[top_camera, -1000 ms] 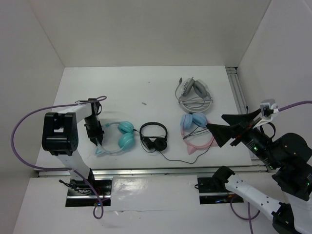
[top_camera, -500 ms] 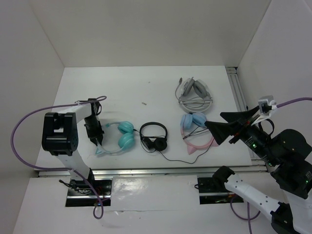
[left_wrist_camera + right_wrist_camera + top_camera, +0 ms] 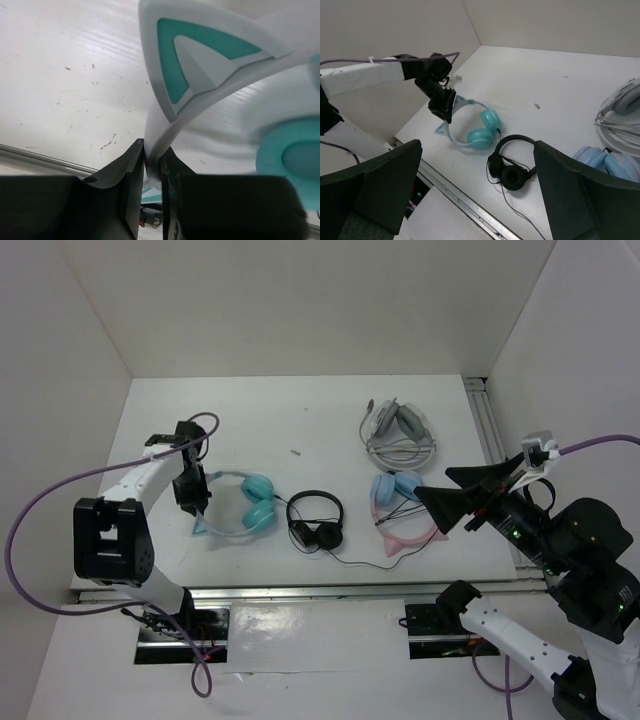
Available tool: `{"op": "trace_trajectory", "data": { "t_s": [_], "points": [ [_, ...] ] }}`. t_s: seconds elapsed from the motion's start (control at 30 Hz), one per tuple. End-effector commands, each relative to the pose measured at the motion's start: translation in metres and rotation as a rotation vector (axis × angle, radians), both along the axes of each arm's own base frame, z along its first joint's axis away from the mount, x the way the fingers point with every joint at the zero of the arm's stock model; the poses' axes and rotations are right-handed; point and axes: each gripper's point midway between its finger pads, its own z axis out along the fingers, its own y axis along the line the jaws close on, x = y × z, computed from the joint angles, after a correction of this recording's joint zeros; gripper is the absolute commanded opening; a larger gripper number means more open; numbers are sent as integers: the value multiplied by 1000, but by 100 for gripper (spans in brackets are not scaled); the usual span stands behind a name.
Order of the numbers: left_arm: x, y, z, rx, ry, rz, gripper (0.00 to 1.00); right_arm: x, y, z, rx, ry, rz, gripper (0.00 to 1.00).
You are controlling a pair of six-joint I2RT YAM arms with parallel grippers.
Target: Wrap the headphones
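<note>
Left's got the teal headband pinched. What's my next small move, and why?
Probably lift the teal headphones higher with the left gripper. The right one hangs open by the pink pair, while the left gripper is shut on the headband beside a cat ear, so the left can likely lift them alone.

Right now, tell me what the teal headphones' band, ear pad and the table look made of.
On the headphones, the band looks like hard moulded plastic, white and smooth with a sheen and crisp edges. The ear pad is probably soft leatherette or foam, teal and matte, though it is blurred. The table seems painted or laminated board, white, with faint streaks and dark scuffs.
</note>
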Motion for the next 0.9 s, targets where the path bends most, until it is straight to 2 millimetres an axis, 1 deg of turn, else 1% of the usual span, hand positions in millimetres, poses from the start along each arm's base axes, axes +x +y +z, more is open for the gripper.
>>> {"op": "trace_trajectory", "data": {
  "t_s": [0.0, 0.03, 0.07, 0.13, 0.17, 0.2, 0.23, 0.27, 0.3, 0.33, 0.37, 0.4, 0.43, 0.47, 0.5, 0.53, 0.57, 0.6, 0.63, 0.67, 0.7, 0.73, 0.77, 0.8, 0.83, 0.87],
  "points": [
    [21, -13, 51, -13, -130, -53, 0, 3, 8, 18, 39, -47, 28, 100],
    [21, -16, 63, -15, -162, -63, 0, 5, 9, 13, 33, -38, 26, 100],
    [24, -26, 79, -42, -194, -89, 0, 8, 11, 12, 27, -31, 26, 100],
    [25, -36, 102, -69, -252, -116, 0, 12, 11, 10, 15, -29, 17, 100],
    [24, -43, 119, -76, -299, -141, 0, 13, 14, 9, 9, -22, 26, 100],
    [24, -46, 132, -81, -330, -152, 0, 15, 12, 6, 5, -14, 15, 100],
    [23, -49, 152, -86, -370, -163, 0, 17, 13, 7, -7, -17, 15, 100],
    [21, -49, 165, -76, -395, -170, 0, 16, 12, 11, -1, -26, 14, 100],
    [17, -52, 180, -82, -429, -184, 0, 17, 15, 10, -6, -18, 24, 100],
    [18, -50, 201, -75, -484, -189, 0, 17, 15, 10, -7, -18, 25, 100],
    [11, -49, 210, -62, -490, -196, 0, 17, 15, 10, -7, -18, 25, 100],
    [6, -51, 225, -70, -533, -207, 0, 19, 18, 13, -1, -29, 39, 100],
    [5, -49, 244, -55, -599, -194, 0, 20, 20, 11, -11, -35, 49, 100],
    [1, -52, 253, -63, -631, -206, 0, 23, 24, 3, -18, -24, 60, 100],
    [-2, -54, 260, -72, -669, -213, 0, 26, 28, 5, -19, -54, 73, 100],
    [-3, -57, 270, -100, -718, -221, 0, 29, 32, 1, -27, -63, 86, 100],
    [-13, -56, 280, -118, -779, -224, 0, 26, 36, -1, -31, -89, 118, 100],
    [-15, -56, 289, -130, -822, -212, 0, 32, 44, -17, -50, -74, 142, 100],
    [-16, -56, 295, -136, -859, -211, 0, 31, 45, -10, -30, -117, 154, 100],
    [-17, -48, 302, -111, -889, -161, 0, 31, 47, -11, -29, -121, 164, 100],
    [-20, -41, 303, -85, -888, -126, 0, 29, 49, -8, -24, -133, 179, 100],
    [-21, -35, 305, -60, -893, -97, 0, 32, 54, -7, -28, -156, 197, 100],
    [-20, -27, 309, -33, -911, -51, 0, 20, 63, -5, -47, -204, 290, 100],
    [-23, -22, 315, -24, -933, -34, 0, 20, 73, -14, -73, -218, 349, 100],
    [-25, -21, 323, -31, -967, -13, 0, 19, 79, -11, -87, -288, 402, 100],
    [-23, -19, 333, -31, -1001, -5, 0, 4, 88, -13, -101, -346, 516, 100]
  ]
}}
